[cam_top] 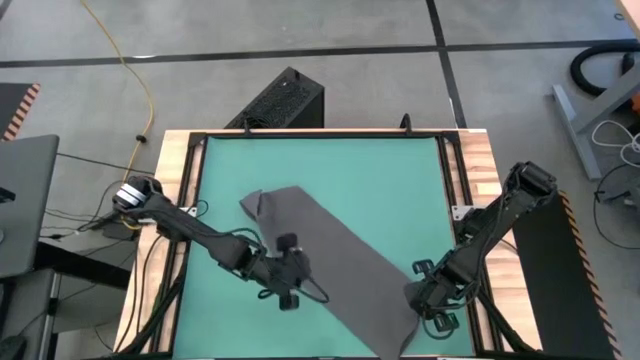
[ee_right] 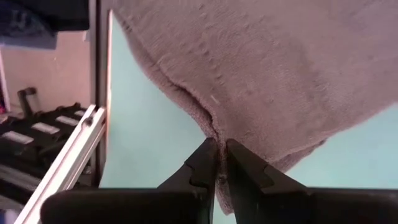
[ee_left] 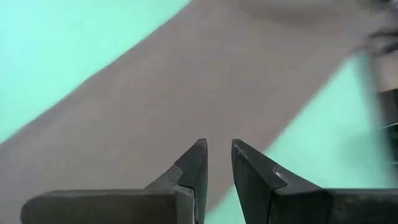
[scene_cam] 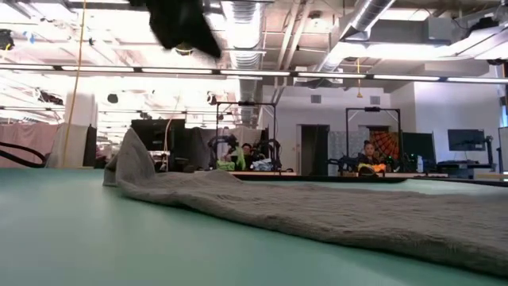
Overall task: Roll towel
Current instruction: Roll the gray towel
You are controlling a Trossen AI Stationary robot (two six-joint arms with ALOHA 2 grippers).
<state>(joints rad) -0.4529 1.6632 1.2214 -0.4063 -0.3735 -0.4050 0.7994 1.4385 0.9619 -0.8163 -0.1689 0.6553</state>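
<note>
- Lying diagonally on the green mat (cam_top: 330, 180), the towel (cam_top: 340, 265) runs from a rumpled, raised far corner toward the mat's back left to a near corner at the right front edge of the bench (cam_top: 480, 150); it is flat and unrolled.
- The right end effector (ee_right: 219, 163) has its fingers nearly together on a fold at the towel's near corner. The bite looks thin, taking edge only; judged risk: the cloth slips out once pulled.
- The left end effector (ee_left: 217, 163) hovers over the towel's left long edge, fingers narrowly apart, with nothing between them. With one side unheld, any roll started from the right corner would likely skew into a cone.
- The towel sits askew to the mat edges; rolling along this diagonal could carry cloth off the mat's front.
- The raised far corner may fold under and leave a lumpy end.
</note>
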